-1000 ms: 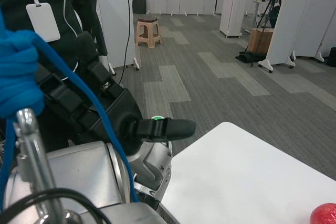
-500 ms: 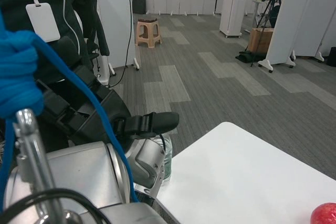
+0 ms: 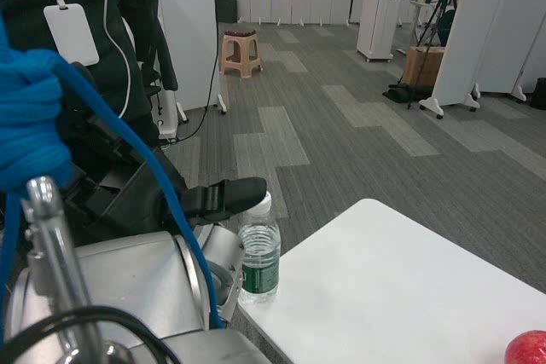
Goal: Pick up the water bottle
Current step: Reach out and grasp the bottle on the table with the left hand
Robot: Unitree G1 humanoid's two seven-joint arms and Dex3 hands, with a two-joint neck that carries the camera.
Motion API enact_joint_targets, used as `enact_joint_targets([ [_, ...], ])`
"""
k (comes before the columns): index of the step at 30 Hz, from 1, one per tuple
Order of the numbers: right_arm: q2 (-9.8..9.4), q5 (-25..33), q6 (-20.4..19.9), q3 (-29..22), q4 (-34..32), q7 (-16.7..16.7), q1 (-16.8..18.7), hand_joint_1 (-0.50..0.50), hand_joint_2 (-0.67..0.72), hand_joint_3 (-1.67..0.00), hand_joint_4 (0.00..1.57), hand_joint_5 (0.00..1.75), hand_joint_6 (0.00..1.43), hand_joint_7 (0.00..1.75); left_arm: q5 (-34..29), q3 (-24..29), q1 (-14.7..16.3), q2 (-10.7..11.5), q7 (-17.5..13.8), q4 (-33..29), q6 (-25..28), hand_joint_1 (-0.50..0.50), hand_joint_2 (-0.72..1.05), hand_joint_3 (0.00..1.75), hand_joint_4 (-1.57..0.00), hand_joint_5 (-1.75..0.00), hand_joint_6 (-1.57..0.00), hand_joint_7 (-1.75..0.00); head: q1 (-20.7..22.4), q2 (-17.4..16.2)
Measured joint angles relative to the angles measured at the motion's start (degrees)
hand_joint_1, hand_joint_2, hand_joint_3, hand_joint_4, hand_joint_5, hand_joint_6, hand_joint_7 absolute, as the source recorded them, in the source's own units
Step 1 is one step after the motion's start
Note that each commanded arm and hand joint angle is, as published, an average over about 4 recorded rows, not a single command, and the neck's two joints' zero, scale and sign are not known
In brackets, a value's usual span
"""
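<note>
White table (image 3: 401, 287), upright water bottle (image 3: 258, 255) at edge, left hand (image 3: 171, 198) beside, grasp unclear

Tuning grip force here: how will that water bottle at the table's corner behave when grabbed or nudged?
The water bottle is tall, narrow and upright near the table edge, so a nudge may tip it off. Its clear plastic wall probably flexes under squeeze. The left hand sits just beside it.

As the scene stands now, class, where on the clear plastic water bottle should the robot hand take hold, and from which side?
Grip the clear plastic water bottle around its middle, at the green label, probably coming from the picture's left, where the left robot hand already hangs beside the white cap. It stands upright at the white table's near corner, so a sideways wrap suits its round body. A push from the table side might tip it off the edge.
</note>
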Motion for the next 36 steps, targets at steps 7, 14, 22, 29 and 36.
enact_joint_targets([
  [7, -0.01, 0.00, -0.04, 0.00, 0.00, 0.00, 0.00, -0.42, 0.47, 0.00, 0.00, 0.00, 0.00, 0.00, -0.24, 1.31, 2.15, 0.63, 0.91, 0.00, 0.03, -0.50, -0.10, 0.09, 0.00, -0.92, 0.00, -0.07, 0.04, 0.00],
  [14, -0.07, 0.04, -0.11, 0.00, 0.01, 0.00, 0.01, -0.42, 0.47, 0.00, 0.00, 0.00, 0.00, 0.00, -0.78, 4.88, 3.94, 1.20, 2.67, -0.01, 0.08, -0.50, -0.13, 0.09, 0.00, -0.92, 0.00, -0.07, 0.08, 0.03],
  [22, -0.22, 0.24, -0.25, 0.01, 0.01, 0.00, 0.01, -0.42, 0.47, 0.00, 0.00, 0.00, 0.00, 0.00, -1.36, 9.15, 5.65, 2.30, 3.14, 0.08, 0.10, -0.50, -0.19, 0.09, 0.00, -0.92, 0.00, -0.07, -0.65, -0.08],
  [29, -0.43, 0.29, -0.36, 0.01, 0.00, 0.00, 0.02, -0.42, 0.47, 0.00, 0.00, 0.00, 0.00, 0.00, -2.87, 10.12, 6.74, 2.50, 3.25, 2.21, 0.08, -0.50, -0.10, 0.09, 0.00, -0.92, 0.00, -0.07, -0.95, -0.34],
  [36, -0.73, 0.35, -0.41, 0.01, 0.00, 0.00, 0.07, -0.42, 0.47, 0.00, 0.00, 0.00, 0.00, 0.00, -4.19, 10.76, 6.86, 2.73, -0.21, 7.39, 0.09, -0.50, -0.04, 0.09, 0.00, -0.92, 0.00, -0.07, -1.30, -0.52],
])
